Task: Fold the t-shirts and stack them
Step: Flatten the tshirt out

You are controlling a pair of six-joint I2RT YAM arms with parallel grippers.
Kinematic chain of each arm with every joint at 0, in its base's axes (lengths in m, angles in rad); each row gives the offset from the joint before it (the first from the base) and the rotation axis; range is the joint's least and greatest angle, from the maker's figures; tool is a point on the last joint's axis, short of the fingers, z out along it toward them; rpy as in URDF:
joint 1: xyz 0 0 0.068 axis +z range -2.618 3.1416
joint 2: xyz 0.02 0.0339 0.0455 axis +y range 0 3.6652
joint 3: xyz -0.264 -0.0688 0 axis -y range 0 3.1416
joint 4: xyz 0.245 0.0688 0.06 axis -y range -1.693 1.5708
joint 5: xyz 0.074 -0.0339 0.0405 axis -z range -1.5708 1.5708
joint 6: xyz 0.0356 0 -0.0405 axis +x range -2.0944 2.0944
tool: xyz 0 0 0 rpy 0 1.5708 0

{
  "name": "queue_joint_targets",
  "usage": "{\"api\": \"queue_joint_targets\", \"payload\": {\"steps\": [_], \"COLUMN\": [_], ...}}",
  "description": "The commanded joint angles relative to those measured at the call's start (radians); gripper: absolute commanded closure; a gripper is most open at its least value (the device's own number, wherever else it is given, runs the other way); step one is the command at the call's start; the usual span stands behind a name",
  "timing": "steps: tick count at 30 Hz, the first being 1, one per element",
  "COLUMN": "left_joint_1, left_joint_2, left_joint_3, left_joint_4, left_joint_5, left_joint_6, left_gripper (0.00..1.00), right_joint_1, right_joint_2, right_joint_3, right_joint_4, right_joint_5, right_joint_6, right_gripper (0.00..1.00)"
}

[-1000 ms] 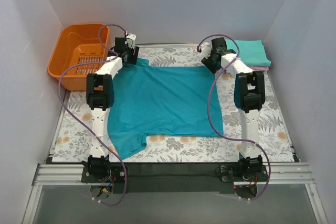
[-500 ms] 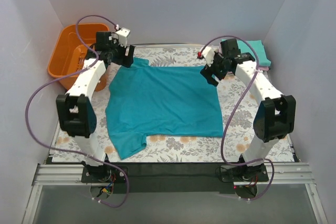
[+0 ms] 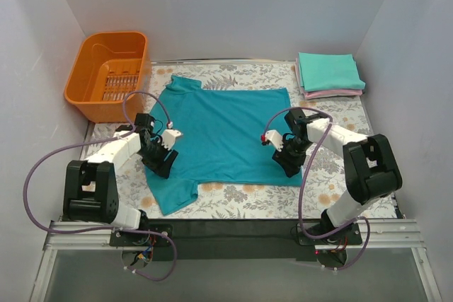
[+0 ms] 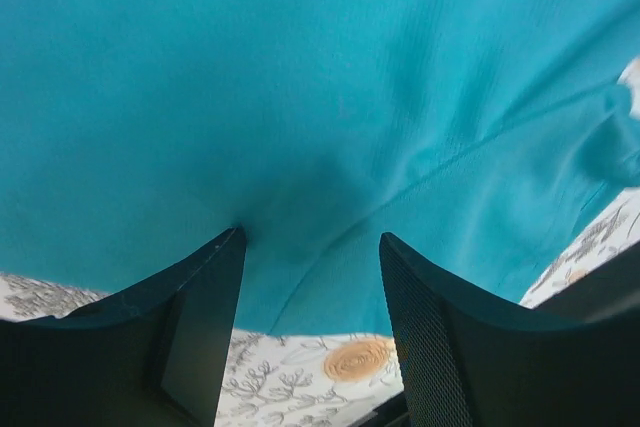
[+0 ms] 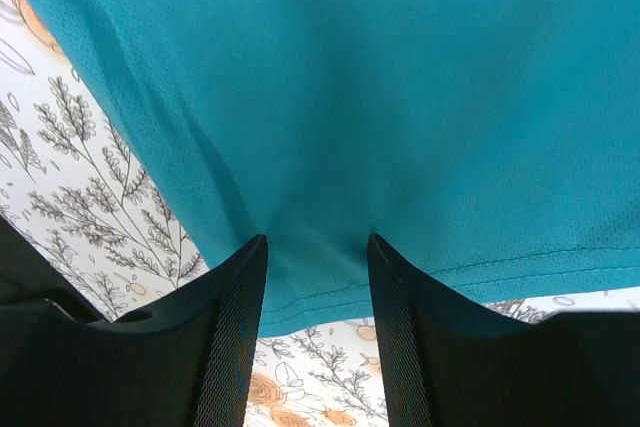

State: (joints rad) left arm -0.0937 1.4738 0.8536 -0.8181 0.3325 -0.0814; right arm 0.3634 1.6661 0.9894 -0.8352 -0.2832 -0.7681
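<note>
1. Orange basket (image 3: 106, 76) – stands at the far-left corner of the table (image 3: 340, 175), close to the left arm and well apart from the right arm.

2. Left gripper (image 3: 159, 157) – positioned low over the left edge of the deep teal-blue t-shirt (image 3: 219, 129), just above the flap of cloth that projects at the near-left corner. In the left wrist view the gripper (image 4: 310, 237) has its fingers (image 4: 200, 317) spread apart. The shirt (image 4: 320, 97) fills the gap between them and puckers into soft creases at the tips. The flowered table covering shows below the cloth edge.

3. Deep teal-blue t-shirt – lies opened out flat on the middle of the table, between the two grippers. Its right edge is straight.

4. Right gripper (image 3: 289, 157) – positioned low at the near-right part of the same shirt, close to its near edge. In the right wrist view the gripper (image 5: 318, 239) also has its fingers (image 5: 235, 327) set apart, not pressed together. The shirt (image 5: 330, 77) lies between them, with its stitched hem running just below the tips and a slight pucker at the gap.

5. Folded stack – at the far-right corner. The mint-teal t-shirt (image 3: 329, 71) lies folded on top of the pink t-shirt (image 3: 333, 94), of which only the near edge is visible. The stack is well apart from both grippers.
</note>
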Motion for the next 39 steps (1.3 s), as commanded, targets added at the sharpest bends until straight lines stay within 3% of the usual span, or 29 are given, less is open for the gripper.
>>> {"api": "queue_joint_targets", "payload": {"steps": [1, 3, 8, 12, 16, 21, 24, 26, 30, 34, 39], "left_joint_1": [0.0, -0.024, -0.049, -0.047, -0.023, -0.012, -0.011, -0.011, -0.011, -0.009, -0.009], "left_joint_2": [-0.109, -0.15, -0.207, -0.205, -0.121, 0.098, 0.224, 0.32, 0.5, 0.608, 0.684], "left_joint_3": [-0.053, -0.154, -0.183, -0.096, 0.185, 0.504, 0.642, 0.737, 0.944, 1.061, 1.11], "left_joint_4": [-0.025, -0.087, -0.18, -0.308, -0.311, -0.178, 0.063, 0.131, 0.209, 0.237, 0.263], "left_joint_5": [-0.038, -0.039, -0.035, 0.032, 0.126, 0.2, 0.1, 0.038, -0.068, -0.079, -0.093], "left_joint_6": [0.077, 0.143, 0.184, 0.218, 0.177, -0.048, -0.205, -0.247, -0.353, -0.403, -0.431], "left_gripper": [0.48, 0.48, 0.5, 0.51, 0.45, 0.39, 0.37, 0.37, 0.37, 0.37, 0.36], "right_joint_1": [0.002, 0.005, 0.016, 0.017, -0.03, -0.17, -0.205, -0.218, -0.227, -0.23, -0.231], "right_joint_2": [-0.055, -0.103, -0.143, -0.233, -0.247, -0.003, 0.188, 0.283, 0.536, 0.667, 0.663], "right_joint_3": [-0.109, -0.169, -0.176, -0.115, 0.082, 0.454, 0.695, 0.816, 1.136, 1.262, 1.128], "right_joint_4": [0.018, 0.019, -0.001, -0.077, -0.073, 0.043, 0.103, 0.119, 0.148, 0.179, 0.271], "right_joint_5": [0.078, 0.101, 0.092, 0.017, -0.054, -0.068, 0.008, 0.038, 0.059, 0.087, 0.088], "right_joint_6": [-0.045, -0.072, -0.105, -0.157, -0.107, 0.045, 0.131, 0.165, 0.193, 0.204, 0.205], "right_gripper": [0.55, 0.52, 0.45, 0.37, 0.35, 0.41, 0.48, 0.54, 0.56, 0.58, 0.6]}}
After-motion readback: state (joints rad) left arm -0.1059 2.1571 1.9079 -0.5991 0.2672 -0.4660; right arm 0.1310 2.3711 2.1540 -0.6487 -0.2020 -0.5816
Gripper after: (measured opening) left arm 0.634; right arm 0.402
